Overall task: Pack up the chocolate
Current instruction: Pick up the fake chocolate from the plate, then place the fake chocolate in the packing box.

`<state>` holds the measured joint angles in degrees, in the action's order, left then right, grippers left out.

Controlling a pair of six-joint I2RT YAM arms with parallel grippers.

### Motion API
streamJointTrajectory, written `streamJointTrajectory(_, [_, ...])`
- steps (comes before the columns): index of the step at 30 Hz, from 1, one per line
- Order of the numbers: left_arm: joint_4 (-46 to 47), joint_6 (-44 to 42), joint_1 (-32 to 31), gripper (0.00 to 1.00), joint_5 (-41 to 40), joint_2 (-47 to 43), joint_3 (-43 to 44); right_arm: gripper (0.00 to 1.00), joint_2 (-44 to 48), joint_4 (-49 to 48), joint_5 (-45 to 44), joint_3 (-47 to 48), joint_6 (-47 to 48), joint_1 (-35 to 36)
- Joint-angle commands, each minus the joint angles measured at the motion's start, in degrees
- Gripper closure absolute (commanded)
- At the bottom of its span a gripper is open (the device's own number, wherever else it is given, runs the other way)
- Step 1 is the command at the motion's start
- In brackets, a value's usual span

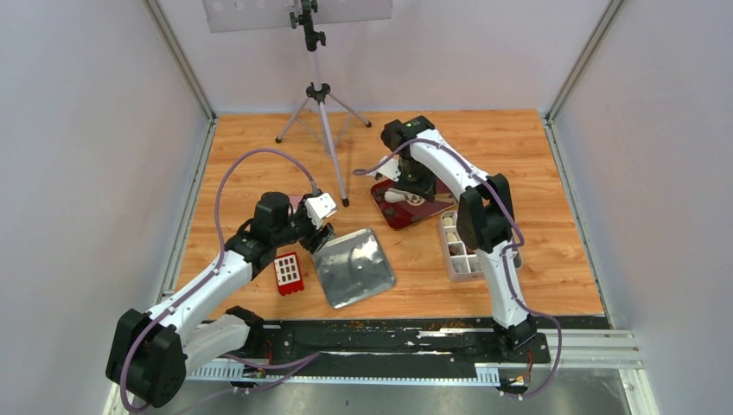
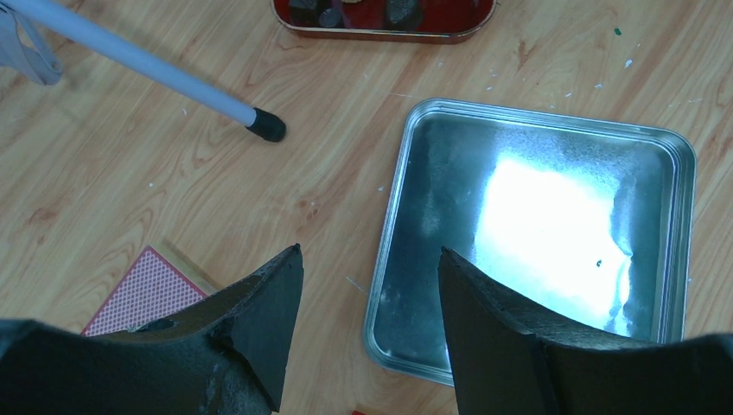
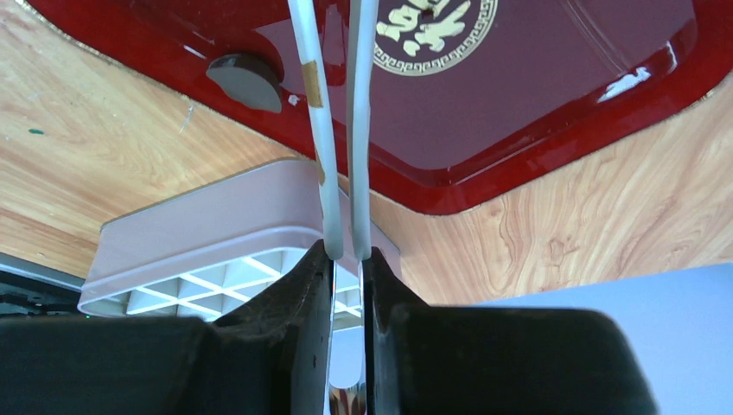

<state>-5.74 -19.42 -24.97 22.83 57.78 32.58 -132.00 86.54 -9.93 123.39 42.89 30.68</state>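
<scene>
A dark chocolate piece point(image 3: 245, 79) lies flat on the floor of the red tray point(image 3: 553, 130), close to one corner. It is rounded and a little wider than it is deep in the right wrist view, its longer side running roughly along the nearby tray rim, and it has no end that points anywhere. Two more dark pieces point(image 2: 398, 10) show at the top edge of the left wrist view in the same tray, cut off too much to read their lie. Just beside the first piece, a pair of white tongs point(image 3: 315, 130) reaches out over the tray. Their two arms are almost parallel with a thin gap between them, and their long axis runs straight away from the right gripper point(image 3: 347, 255). That gripper's fingers are pinched tight on both arms. The tong tips are cut off by the frame, so I cannot tell whether they carry anything. A white compartment box point(image 3: 199, 233) stands just beside the red tray on the wooden table point(image 2: 216, 190); its contents are too small to make out. Well apart, the left gripper point(image 2: 370, 253) hangs with its fingers spread wide and empty over the near edge of a silver tray point(image 2: 449, 190). A tripod leg point(image 2: 138, 65) and a red block with white squares point(image 1: 289, 273) stand nearby.
</scene>
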Motion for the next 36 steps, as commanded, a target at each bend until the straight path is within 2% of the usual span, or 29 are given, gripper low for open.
streamJointTrajectory(1, [2.2,0.2,0.4,0.33,0.8,0.5,1.3,0.91,7.6,2.0,0.1,1.2,-1.2,-0.1])
streamJointTrajectory(10, [3.0,0.7,0.5,0.33,1.3,1.6,1.9,0.91,15.3,5.5,-0.6,-3.1,-3.6,-1.3])
streamJointTrajectory(18, [4.1,0.8,0.5,0.33,1.4,2.6,2.1,0.92,32.9,5.6,-7.1,-24.6,-3.8,-4.9])
streamJointTrajectory(23, [4.2,1.0,0.5,0.33,1.7,2.7,2.0,0.92,45.8,5.6,-12.9,-38.3,-0.7,-11.6])
streamJointTrajectory(27, [4.7,1.5,0.5,0.33,2.2,3.2,1.6,0.92,53.4,5.6,-17.6,-46.8,6.2,-18.5])
streamJointTrajectory(31, [5.1,2.0,0.5,0.33,2.4,3.2,1.4,0.92,56.5,5.6,-18.9,-49.6,11.3,-24.7])
streamJointTrajectory(36, [4.9,1.9,0.5,0.33,2.3,3.0,1.1,0.9,56.7,5.6,-20.1,-50.7,14.9,-29.2])
